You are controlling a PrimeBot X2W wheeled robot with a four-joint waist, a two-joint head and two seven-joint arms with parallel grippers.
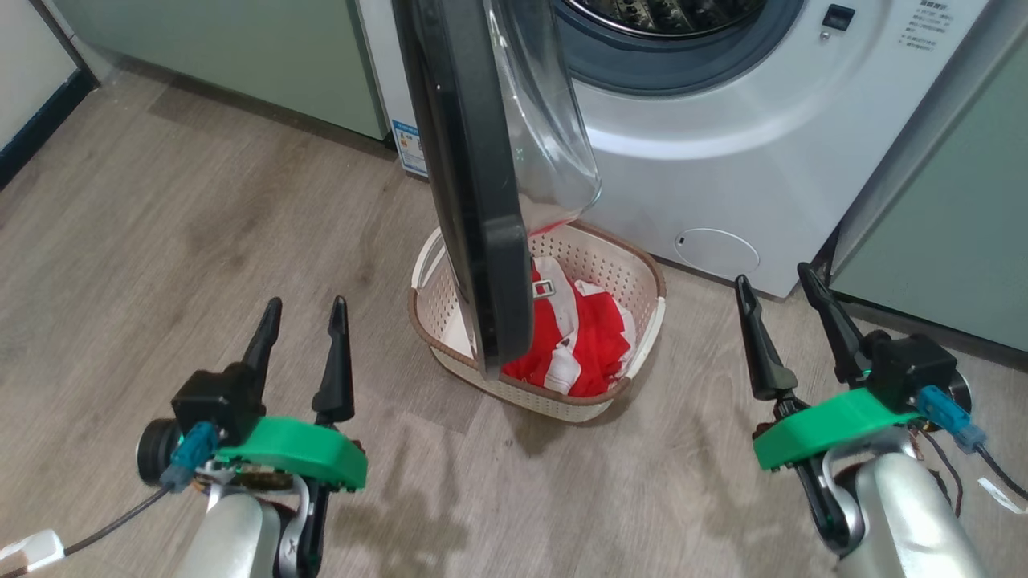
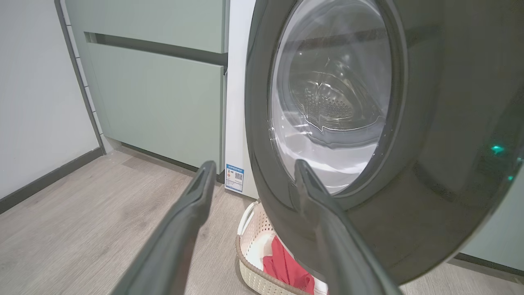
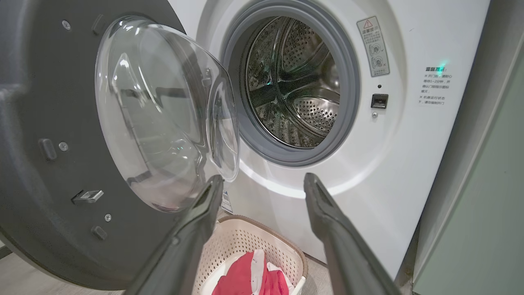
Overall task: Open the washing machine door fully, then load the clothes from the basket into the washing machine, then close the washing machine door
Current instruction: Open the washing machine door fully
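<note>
Basket (image 1: 450, 309) of clothes (image 1: 594, 341) between left gripper (image 1: 307, 303) and right gripper (image 1: 773, 274) (both spread, empty), door (image 1: 474, 201) overhanging

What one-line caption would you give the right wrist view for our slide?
Open right gripper faces the washing machine's steel drum, the washing machine door swung out, the basket of clothes below.

The head view looks steeply down on the basket (image 1: 598, 253) and the washing machine door (image 1: 474, 201), seen edge-on. The left wrist view sits low, close to the door's outer face. The right wrist view faces its inner side and the drum (image 3: 294, 90). All 3 share door and basket.
</note>
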